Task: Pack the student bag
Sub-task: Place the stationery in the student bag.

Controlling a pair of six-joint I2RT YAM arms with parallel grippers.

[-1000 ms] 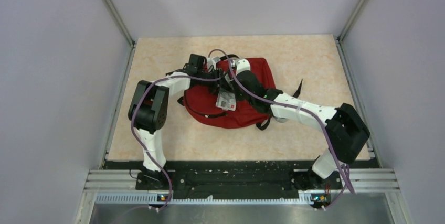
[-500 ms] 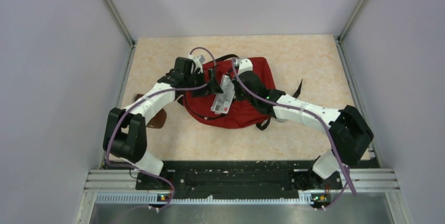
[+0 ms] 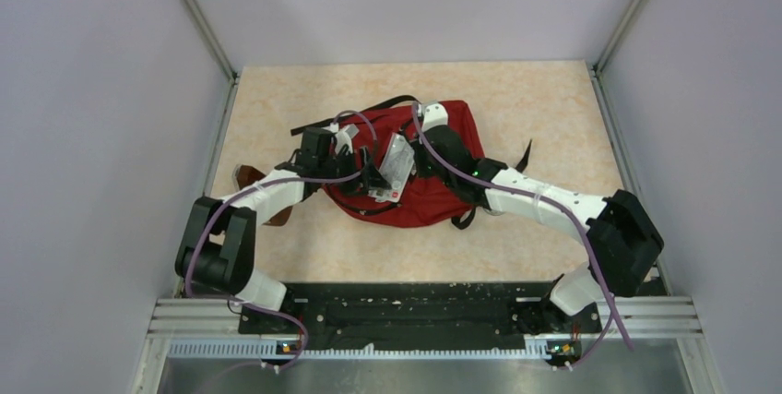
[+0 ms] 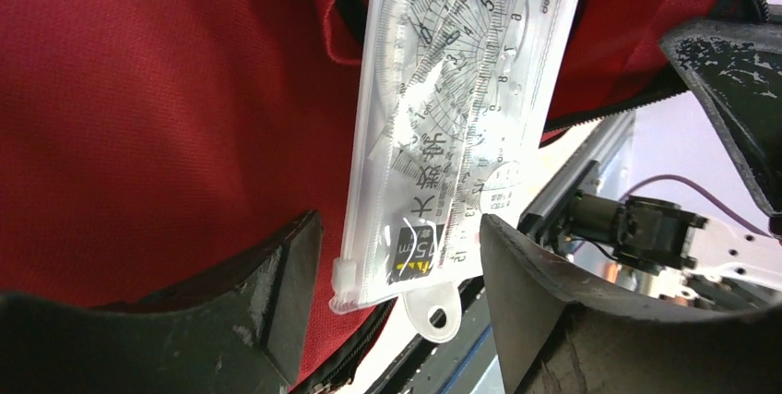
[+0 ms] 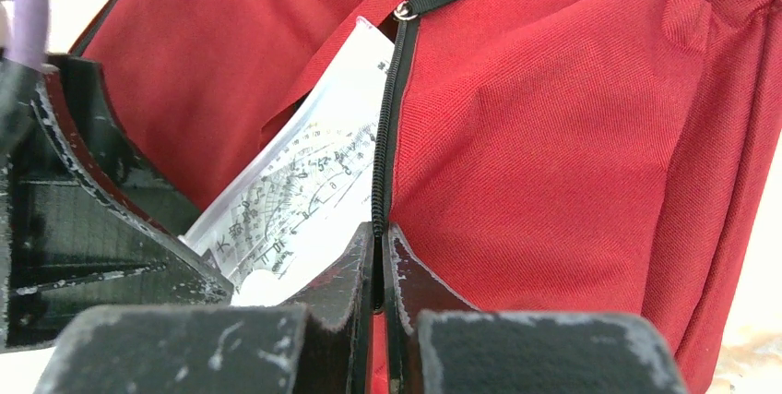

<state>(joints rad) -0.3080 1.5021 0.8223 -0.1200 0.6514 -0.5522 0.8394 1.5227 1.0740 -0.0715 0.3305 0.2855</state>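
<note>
A pale, marbled table (image 3: 553, 108) is seen from above, walled on three sides by grey panels (image 3: 111, 136). The red student bag (image 3: 433, 200) is laid flat near the middle of it, slightly toward the far side, with black strap ends trailing to its left and right. Both arms are reached in over the bag: the left arm (image 3: 263, 193) from the near left and the right arm (image 3: 544, 202) from the near right. A brown pouch (image 3: 245, 175) is partly hidden under the left arm, just left of the bag. In the left wrist view, the red cloth (image 4: 138, 89) fills most of the frame. A clear plastic sleeve of rulers and a protractor (image 4: 461, 89) is tilted across the bag, its upper end tucked into the bag's opening. The left gripper (image 4: 396, 256) is held with its fingers (image 4: 286, 274) apart on either side of the sleeve's lower end, with a gap visible on the left side. In the right wrist view, the right gripper (image 5: 378, 246) is shown with its fingers pressed together on the black zipper edge (image 5: 387, 136) of the bag (image 5: 572, 136). The sleeve (image 5: 304, 191) is seen just left of that zipper, poking out of the opening. From above, the sleeve (image 3: 392, 168) lies between the left gripper (image 3: 369, 173) and the right gripper (image 3: 412, 152).
</note>
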